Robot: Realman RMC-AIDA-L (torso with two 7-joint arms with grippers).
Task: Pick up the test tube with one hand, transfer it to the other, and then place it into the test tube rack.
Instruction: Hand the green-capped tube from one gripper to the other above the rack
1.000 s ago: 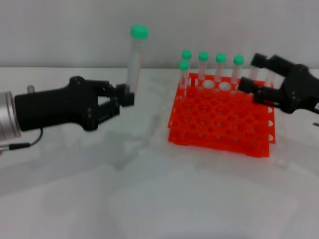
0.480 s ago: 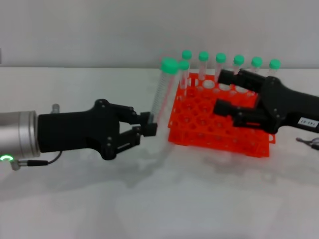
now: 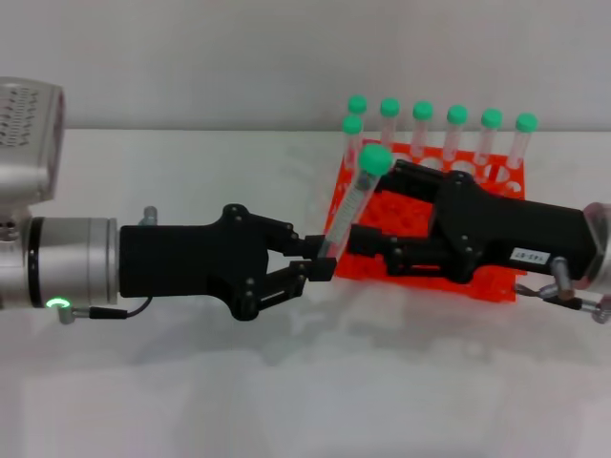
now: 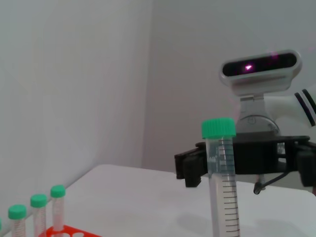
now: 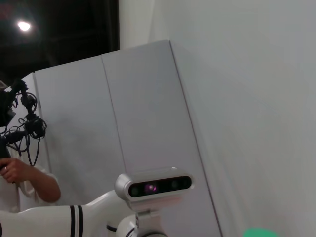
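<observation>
While white desk (image 3: 286, 401) meets plain pale wall, left pincer (image 3: 320, 264) clamps test tube (image 3: 349, 205) low, tilted before orange rack (image 3: 496, 281). Right pincer (image 3: 368, 212) spread around tube. Right wrist view alone shows person (image 5: 22, 180).

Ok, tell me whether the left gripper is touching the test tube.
Touching. The head view shows the left gripper fingertips clamped on the lower end of the test tube, holding it tilted.

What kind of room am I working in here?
Likely a robot lab or test room: a plain white table, an orange tube rack with green-capped tubes, bare walls, and a person handling cables.
</observation>
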